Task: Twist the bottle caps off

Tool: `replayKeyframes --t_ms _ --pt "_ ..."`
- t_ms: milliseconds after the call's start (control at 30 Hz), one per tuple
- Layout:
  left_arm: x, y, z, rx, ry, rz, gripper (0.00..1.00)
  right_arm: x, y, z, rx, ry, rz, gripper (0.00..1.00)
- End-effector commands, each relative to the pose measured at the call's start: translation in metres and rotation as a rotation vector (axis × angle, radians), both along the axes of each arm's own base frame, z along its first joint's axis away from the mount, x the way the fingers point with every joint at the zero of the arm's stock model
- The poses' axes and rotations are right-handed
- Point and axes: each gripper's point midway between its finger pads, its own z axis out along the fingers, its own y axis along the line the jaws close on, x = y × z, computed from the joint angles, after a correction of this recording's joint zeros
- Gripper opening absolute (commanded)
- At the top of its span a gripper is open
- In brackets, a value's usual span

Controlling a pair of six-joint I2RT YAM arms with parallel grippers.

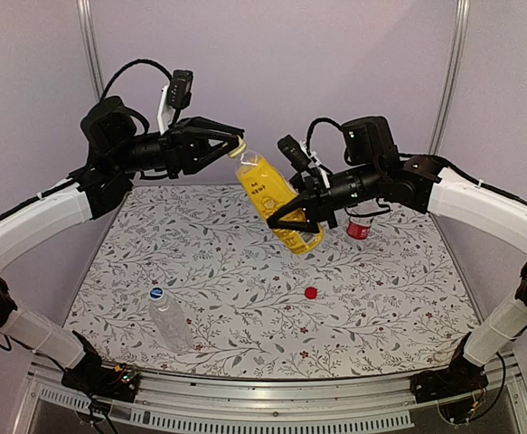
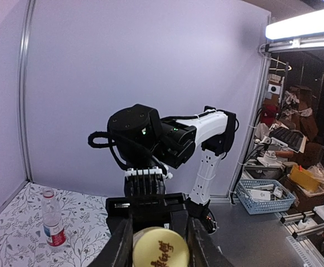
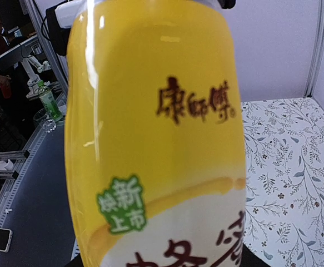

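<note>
Left gripper [image 1: 233, 142] pinches yellow round plastic screw cap [image 2: 160, 248] of tilted yellow-liquid plastic bottle [image 1: 263, 185], which is held aloft by right gripper [image 1: 295, 217] clamped round its body. Right fingers hidden in wrist view. Red-labelled clear bottle [image 1: 359, 228] half behind right arm. Floral-patterned table [image 1: 399, 298], plain lilac walls [image 1: 335, 54].

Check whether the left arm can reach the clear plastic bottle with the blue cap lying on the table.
Probably yes, but not freely: nothing stands between it and the clear blue-capped bottle, yet the left gripper is clamped on the round yellow plastic cap of the raised yellow drink bottle.
</note>
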Motion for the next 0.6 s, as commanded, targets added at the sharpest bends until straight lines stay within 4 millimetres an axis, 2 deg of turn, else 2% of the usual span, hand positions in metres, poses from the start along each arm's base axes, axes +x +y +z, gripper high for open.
replayKeyframes --t_ms 0,133,300,467,567 --pt "-0.008 -0.003 0.0 -0.007 -0.011 -0.027 0.31 0.001 0.001 -0.008 -0.022 0.008 -0.012 0.36" --pt "-0.008 -0.003 -0.002 -0.004 -0.005 -0.029 0.26 0.006 0.001 -0.008 -0.028 0.001 -0.039 0.36" --pt "-0.003 -0.005 -0.01 0.007 0.023 -0.009 0.18 0.025 0.0 -0.008 -0.052 -0.016 -0.145 0.34" --pt "0.015 -0.006 -0.017 0.029 0.131 0.087 0.09 0.052 -0.004 -0.014 -0.087 -0.052 -0.295 0.34" --pt "0.034 -0.006 -0.022 0.03 0.247 0.207 0.05 0.079 -0.011 -0.021 -0.124 -0.085 -0.443 0.33"
